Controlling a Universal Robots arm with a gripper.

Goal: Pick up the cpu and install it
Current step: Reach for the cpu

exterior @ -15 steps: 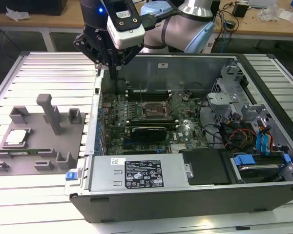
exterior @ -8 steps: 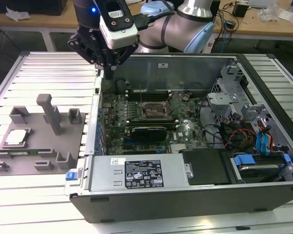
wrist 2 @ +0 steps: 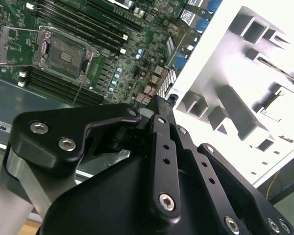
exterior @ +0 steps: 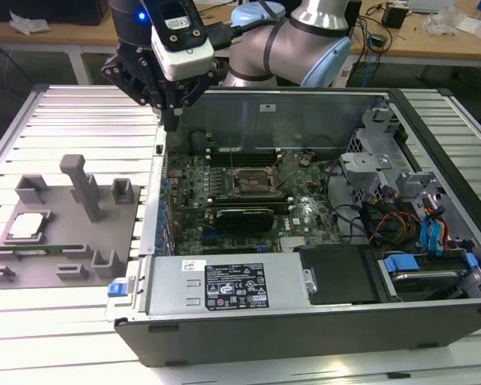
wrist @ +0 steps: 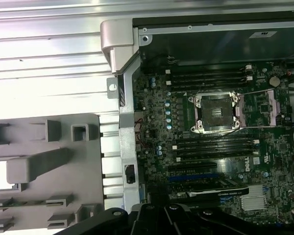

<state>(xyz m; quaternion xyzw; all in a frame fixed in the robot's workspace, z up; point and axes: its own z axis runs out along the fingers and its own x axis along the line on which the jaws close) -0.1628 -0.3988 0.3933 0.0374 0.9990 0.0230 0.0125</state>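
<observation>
Hovering above the case [exterior: 321, 333] at its wall nearest the tray [exterior: 64, 269], with the pincer [exterior: 170, 122] drawn narrow and holding nothing. In the second wrist view, fingers [wrist 2: 159, 112] lying together, no gap to speak of. Well apart from the cpu [exterior: 28, 227], which lies flat in a recess of the tray, outside the case, toward the exterior view's left. Inside, on the motherboard [exterior: 305, 216], the socket [exterior: 252, 183] bare and dark at its centre, its frame apparently swung open in the first wrist view.

By the look of things, at the reach and not yet at the pick. Worth opening wide before any descent. Square up to the chip's edges and come straight down, clear of the recess walls and of the tall post [exterior: 84, 188] near it on the tray. Grip lightly by opposite edges; keep it level, since a tilt could wedge it in the recess.

Underneath, a desk [exterior: 72, 120] of pale ribbed metal slats, glaring under the lights, carrying tray and case side by side. Behind, wood-topped desks strewn with cables and small gear.
</observation>
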